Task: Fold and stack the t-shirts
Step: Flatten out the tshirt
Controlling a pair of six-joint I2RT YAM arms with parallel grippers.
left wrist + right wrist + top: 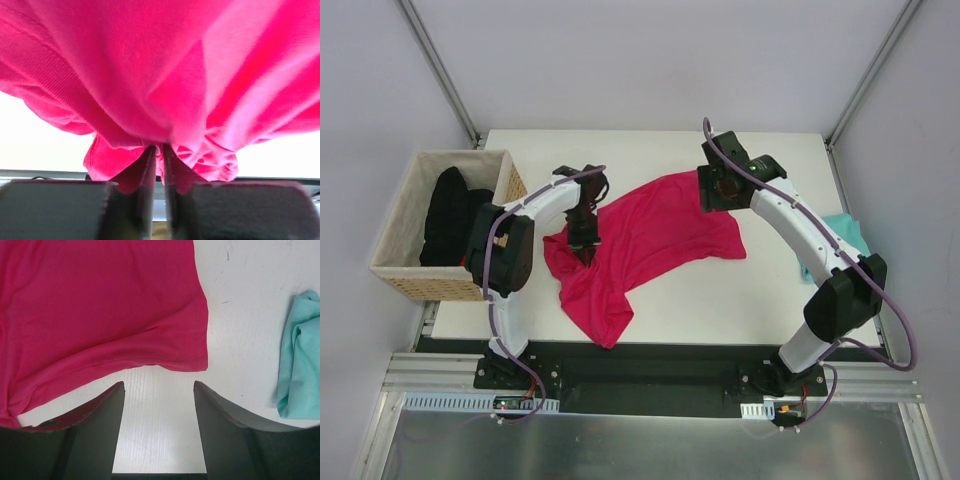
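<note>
- Left end effector [156, 156] pinched a fold of the limp, light crimson t-shirt [655, 235], spread across the tabletop [740, 300].
- Right end effector [158, 386] hung open over its hem corner, a likely hold; teal t-shirt [300, 355] lay rightward.

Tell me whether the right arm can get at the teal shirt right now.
Probably yes: the right gripper is open and empty, and the teal shirt lies uncovered on the table beside it.
</note>
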